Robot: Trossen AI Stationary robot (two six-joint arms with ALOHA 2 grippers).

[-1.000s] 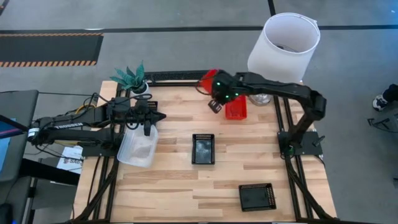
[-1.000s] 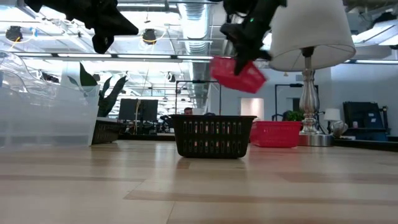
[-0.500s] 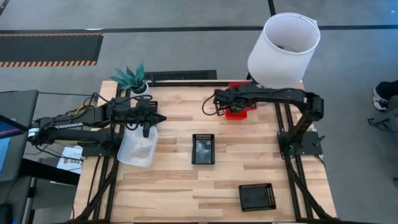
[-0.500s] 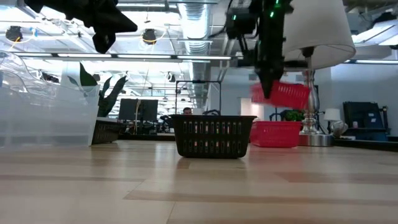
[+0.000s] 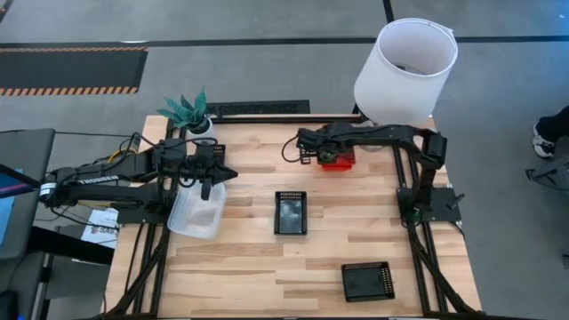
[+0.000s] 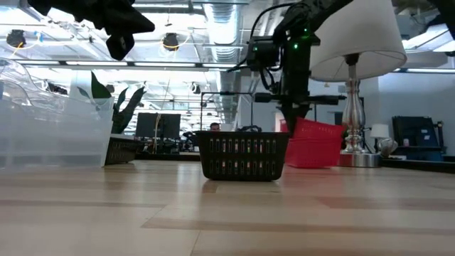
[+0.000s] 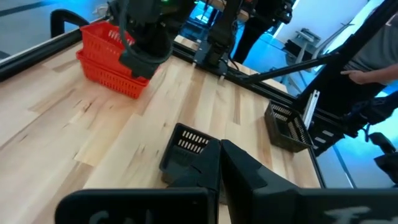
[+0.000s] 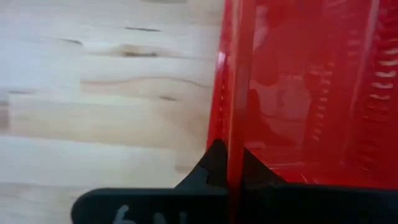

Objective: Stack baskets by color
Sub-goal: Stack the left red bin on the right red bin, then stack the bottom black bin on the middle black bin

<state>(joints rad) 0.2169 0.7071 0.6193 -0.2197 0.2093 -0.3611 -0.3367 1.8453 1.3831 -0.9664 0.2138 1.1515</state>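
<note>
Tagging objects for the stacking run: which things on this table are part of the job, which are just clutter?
Job:
- red baskets, upper one in the shut right gripper, going into the lower
- black basket mid-table
- black basket at the near edge
- clear basket, below the shut left gripper

Clutter:
- white lampshade
- potted plant

Seen from above, the right gripper (image 5: pixel 324 157) is clamped on a red basket (image 5: pixel 339 158) at the table's (image 5: pixel 249 258) far edge near the white lampshade (image 5: pixel 406 67), the left gripper (image 5: pixel 212 180) hangs closed over a clear basket (image 5: pixel 197 213), and two black baskets (image 5: pixel 291 212) (image 5: pixel 367 281) lie apart.
</note>
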